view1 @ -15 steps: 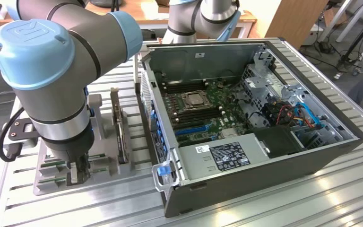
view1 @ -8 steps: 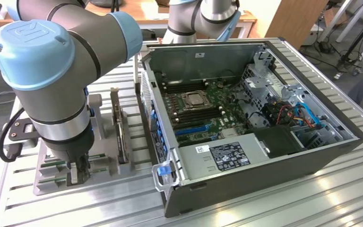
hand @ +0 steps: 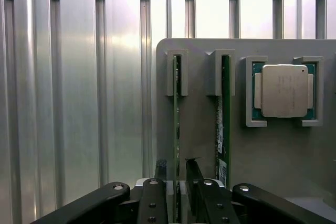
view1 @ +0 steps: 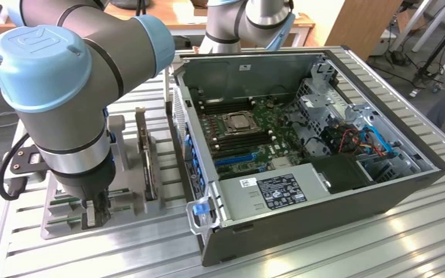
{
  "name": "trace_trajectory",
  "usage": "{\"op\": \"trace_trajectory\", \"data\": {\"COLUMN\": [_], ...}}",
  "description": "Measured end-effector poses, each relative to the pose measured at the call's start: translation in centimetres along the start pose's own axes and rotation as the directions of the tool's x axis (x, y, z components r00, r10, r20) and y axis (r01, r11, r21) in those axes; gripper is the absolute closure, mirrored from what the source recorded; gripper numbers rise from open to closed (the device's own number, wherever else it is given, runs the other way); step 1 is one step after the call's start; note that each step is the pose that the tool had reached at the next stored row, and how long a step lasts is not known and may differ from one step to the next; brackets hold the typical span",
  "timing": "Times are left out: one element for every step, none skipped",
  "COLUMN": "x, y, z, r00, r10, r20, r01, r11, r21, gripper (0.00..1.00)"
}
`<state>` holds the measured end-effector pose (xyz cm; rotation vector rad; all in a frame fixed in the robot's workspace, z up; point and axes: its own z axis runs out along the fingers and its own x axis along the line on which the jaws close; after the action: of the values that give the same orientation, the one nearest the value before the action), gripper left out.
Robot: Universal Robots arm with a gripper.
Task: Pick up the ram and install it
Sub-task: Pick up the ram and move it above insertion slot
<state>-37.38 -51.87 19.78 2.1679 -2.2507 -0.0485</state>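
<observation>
Two green ram sticks stand on edge in slots of a grey holder plate [hand: 199,129]. My gripper [hand: 176,176] is low over the ram [hand: 176,124] that stands farther from the processor chip, with one dark finger on each side of its thin edge. The fingers [hand: 193,174] stand slightly apart from the board, so the gripper is open around it. The second ram stick [hand: 224,119] sits one slot over, beside the chip. In the exterior view the gripper [view1: 91,213] reaches down into the holder [view1: 130,223] at the exterior view's left, beside the open computer case [view1: 307,150].
A square silver processor chip [hand: 283,90] lies in a pocket of the holder. An upright expansion card [view1: 146,156] stands on the holder near the arm. Inside the case the motherboard [view1: 265,136] shows dark memory slots [view1: 226,107]. The ribbed metal table [hand: 79,103] lies around.
</observation>
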Motion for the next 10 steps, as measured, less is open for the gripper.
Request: {"op": "trace_trajectory", "data": {"x": [0.00, 0.00, 0.00, 0.00, 0.00, 0.00, 0.00, 0.00, 0.00, 0.00], "y": [0.00, 0.00, 0.00, 0.00, 0.00, 0.00, 0.00, 0.00, 0.00, 0.00], "z": [0.00, 0.00, 0.00, 0.00, 0.00, 0.00, 0.00, 0.00, 0.00, 0.00], "r00": [1.0000, 1.0000, 1.0000, 1.0000, 1.0000, 1.0000, 1.0000, 1.0000, 1.0000, 1.0000], "r10": [0.000, 0.000, 0.000, 0.000, 0.000, 0.000, 0.000, 0.000, 0.000, 0.000], "r20": [0.0000, 0.0000, 0.0000, 0.0000, -0.0001, 0.0000, 0.0000, 0.0000, 0.0000, 0.0000], "r01": [0.000, 0.000, 0.000, 0.000, 0.000, 0.000, 0.000, 0.000, 0.000, 0.000], "r11": [1.0000, 1.0000, 1.0000, 1.0000, 1.0000, 1.0000, 1.0000, 1.0000, 1.0000, 1.0000], "r21": [0.0000, 0.0000, -0.0001, 0.0000, 0.0000, 0.0000, 0.0000, -0.0001, 0.0000, 0.0000], "gripper": [0.70, 0.70, 0.70, 0.70, 0.72, 0.72, 0.78, 0.78, 0.78, 0.78]}}
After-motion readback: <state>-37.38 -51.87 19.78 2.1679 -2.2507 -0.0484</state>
